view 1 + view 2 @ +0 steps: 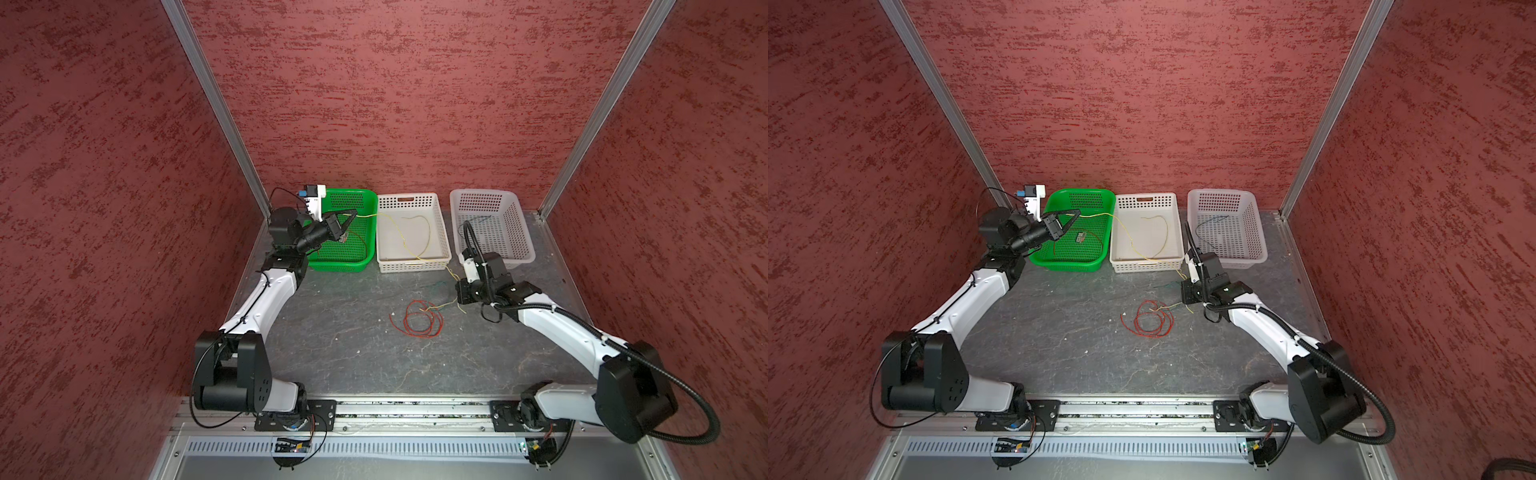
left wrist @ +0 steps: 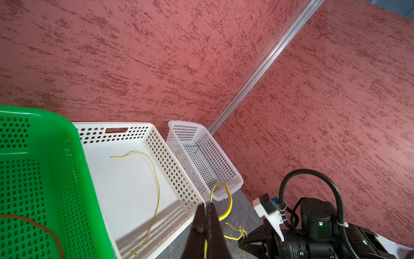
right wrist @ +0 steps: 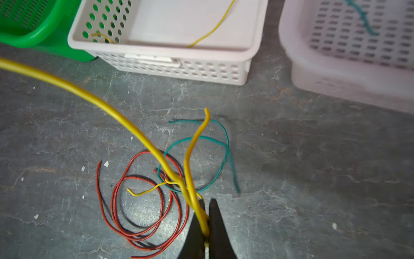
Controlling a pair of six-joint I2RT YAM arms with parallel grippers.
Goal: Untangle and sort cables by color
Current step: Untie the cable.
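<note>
- While it is stretched between the two arms, a yellow cable (image 3: 134,131) is pinched by the left gripper (image 1: 352,213), jaws closed, above the green basket (image 1: 340,266). It is pinched again by the right gripper (image 3: 207,208), jaws closed, low over the table (image 1: 332,332).
- Its span is carried across the middle basket (image 1: 411,266) and out over that basket's front rim.
- Just ahead of the right gripper the cable is seen knotted with short yellow ends, above a red coil (image 3: 139,241) and a teal loop (image 3: 227,143) lying on the table. Whether these are caught in the knot cannot be told.
- Sorted pieces are seen in all three baskets:
  - a red strand (image 2: 44,228) in the green basket;
  - a loose yellow strand (image 2: 158,190) in the middle basket;
  - a teal strand (image 3: 363,15) in the right basket (image 1: 486,192).
- The baskets are lined up along the back wall. The green and middle baskets sit just beside each other, and a gap is left before the right basket.
- The table is closed in by red walls on three sides and by a metal rail (image 1: 415,409) at the near edge.
- A broad bare stretch is left between the arms, nearer than the green basket.
- Small white print on the right arm (image 2: 291,246) is read as "DAMIAO" in the left wrist view; the lines beside it are too small to read.
- A dark tag (image 1: 1080,237) lies in the green basket, its writing illegible.
</note>
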